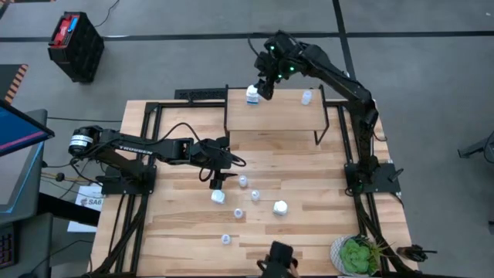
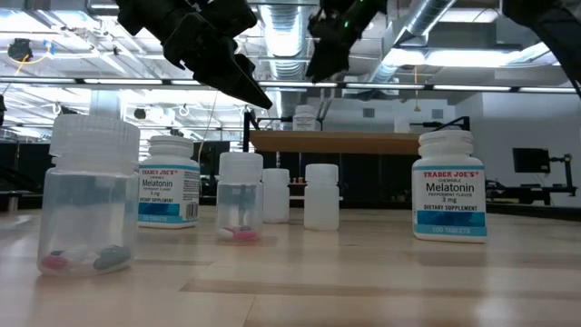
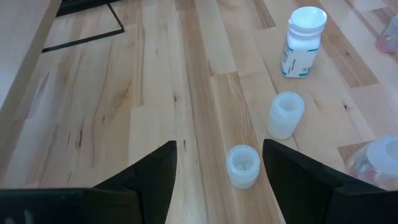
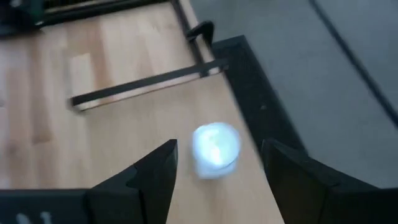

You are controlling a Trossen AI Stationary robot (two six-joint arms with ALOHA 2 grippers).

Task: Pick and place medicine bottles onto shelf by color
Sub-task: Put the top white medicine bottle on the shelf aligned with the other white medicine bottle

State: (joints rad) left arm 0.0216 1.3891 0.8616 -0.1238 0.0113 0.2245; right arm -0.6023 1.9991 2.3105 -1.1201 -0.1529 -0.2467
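The big desk (image 1: 309, 185) made of light wooden planks carries a small raised shelf (image 1: 274, 116) with a pale wood top and thin black legs. The right claw (image 1: 265, 86) hangs over the shelf's left end, its fingers apart around nothing, just above a white bottle with a blue label (image 1: 252, 95) standing there. A small pale see-through bottle (image 1: 306, 97) stands near the shelf's right end. The left claw (image 1: 217, 181) hovers low over the desk with fingers apart, a little clear capped bottle (image 3: 242, 166) standing on the desk below them. More tiny bottles (image 1: 258, 202) sit scattered on the desk nearby.
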